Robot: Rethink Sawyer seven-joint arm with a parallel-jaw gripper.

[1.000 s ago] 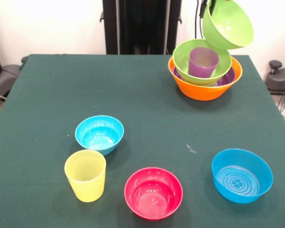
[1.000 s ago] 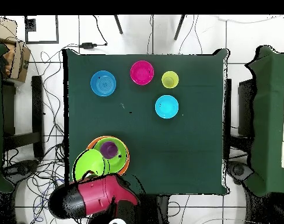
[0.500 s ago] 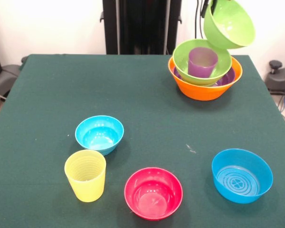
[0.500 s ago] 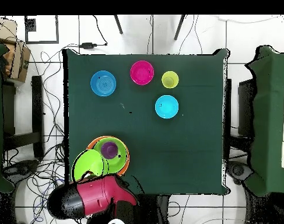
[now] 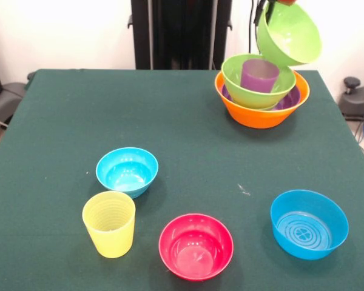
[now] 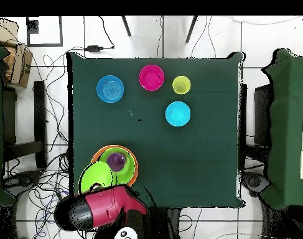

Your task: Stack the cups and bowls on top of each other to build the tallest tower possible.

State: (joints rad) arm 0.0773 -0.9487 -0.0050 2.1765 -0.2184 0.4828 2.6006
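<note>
While the gripper (image 5: 268, 7) pinches the rim of a tilted glossy lime green plastic bowl (image 5: 291, 33), we note it hangs just above the tower (image 5: 262, 91): large orange bowl (image 5: 261, 112), shallow purple bowl (image 5: 291, 99), second lime green bowl (image 5: 255, 82), translucent purple tumbler (image 5: 259, 76) inside.

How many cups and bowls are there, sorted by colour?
Green bowls: 2
Blue bowls: 2
Orange bowl: 1
Purple bowl: 1
Pink-red bowl: 1
Purple cup: 1
Yellow cup: 1
Total: 9
</note>
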